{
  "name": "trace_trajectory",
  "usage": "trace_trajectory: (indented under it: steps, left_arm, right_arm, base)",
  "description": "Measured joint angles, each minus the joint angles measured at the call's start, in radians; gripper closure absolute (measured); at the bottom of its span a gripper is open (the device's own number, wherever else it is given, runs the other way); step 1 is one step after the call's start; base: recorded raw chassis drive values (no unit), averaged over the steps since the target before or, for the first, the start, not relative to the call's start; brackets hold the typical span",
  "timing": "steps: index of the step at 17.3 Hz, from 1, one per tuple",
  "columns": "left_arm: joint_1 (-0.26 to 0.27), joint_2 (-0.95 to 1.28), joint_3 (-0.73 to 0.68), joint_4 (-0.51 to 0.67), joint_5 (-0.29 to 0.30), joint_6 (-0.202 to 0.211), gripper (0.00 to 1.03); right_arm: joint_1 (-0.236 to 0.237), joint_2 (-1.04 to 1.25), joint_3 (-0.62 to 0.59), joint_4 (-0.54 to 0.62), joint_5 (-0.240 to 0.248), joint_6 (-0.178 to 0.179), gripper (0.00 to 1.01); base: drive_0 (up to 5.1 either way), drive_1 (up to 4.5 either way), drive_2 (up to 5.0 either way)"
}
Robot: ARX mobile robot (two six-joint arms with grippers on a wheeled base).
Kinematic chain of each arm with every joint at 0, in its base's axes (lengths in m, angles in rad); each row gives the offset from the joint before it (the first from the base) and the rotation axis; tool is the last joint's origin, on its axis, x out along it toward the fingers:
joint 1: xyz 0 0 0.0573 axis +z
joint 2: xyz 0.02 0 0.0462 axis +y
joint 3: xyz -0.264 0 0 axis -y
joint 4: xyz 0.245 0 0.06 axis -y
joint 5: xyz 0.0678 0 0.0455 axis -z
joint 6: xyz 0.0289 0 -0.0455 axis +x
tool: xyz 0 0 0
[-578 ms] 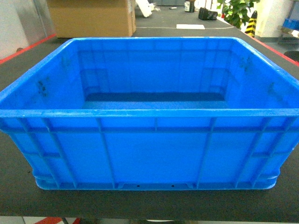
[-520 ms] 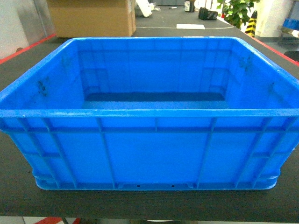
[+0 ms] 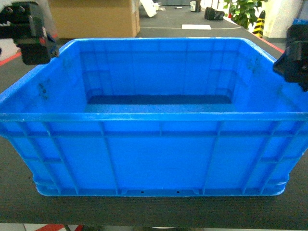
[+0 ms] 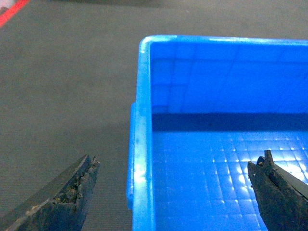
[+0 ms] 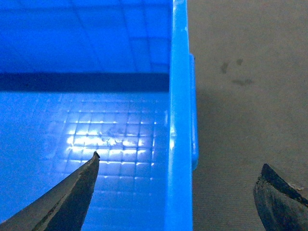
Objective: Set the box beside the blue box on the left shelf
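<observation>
Both arms are now showing in the head view, where half a second ago neither was in frame. The left gripper (image 4: 171, 192) is sitting over the left rim of the box (image 3: 154, 154), and the right gripper (image 5: 185, 192) is over the right rim. The box itself is sitting unmoved on the dark table (image 3: 19, 202), near the front edge.

The wrist views are showing what the head view is not: each pincer is spread wide, one finger inside the box and one outside, straddling the side wall without touching it. The gridded box floor is also showing there. A cardboard carton (image 3: 94, 18) is standing behind.
</observation>
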Motion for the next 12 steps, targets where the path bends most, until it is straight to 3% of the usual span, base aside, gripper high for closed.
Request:
trace_trajectory:
  steps: [4, 5, 6, 7, 8, 12]
  left_arm:
    - [-0.003, 0.058, 0.027, -0.028, -0.005, 0.006, 0.05]
    - [-0.003, 0.119, 0.055, -0.078, -0.004, 0.01, 0.05]
    - [-0.003, 0.158, 0.103, -0.202, 0.003, 0.008, 0.05]
    - [0.003, 0.167, 0.14, -0.262, 0.004, -0.01, 0.05]
    - [0.004, 0.168, 0.141, -0.272, 0.003, -0.009, 0.08]
    - [0.008, 0.176, 0.149, -0.313, -0.018, -0.01, 0.49]
  right_arm:
    - [0.0, 0.057, 0.027, -0.012, 0.0, 0.02, 0.03]
    - [0.002, 0.111, 0.043, -0.038, -0.011, 0.049, 0.03]
    - [0.013, 0.134, 0.073, -0.063, 0.007, 0.07, 0.03]
    - [0.024, 0.139, 0.078, -0.069, 0.022, 0.062, 0.07]
    - [0.024, 0.14, 0.079, -0.078, 0.023, 0.059, 0.13]
    - [0.031, 0.145, 0.087, -0.109, 0.024, 0.042, 0.55]
  base:
    - [0.0, 0.0, 0.0]
    - [0.0, 0.0, 0.0]
    - [0.0, 0.0, 0.0]
    - [0.0, 0.0, 0.0]
    - [0.0, 0.0, 0.0]
    - [0.0, 0.0, 0.0]
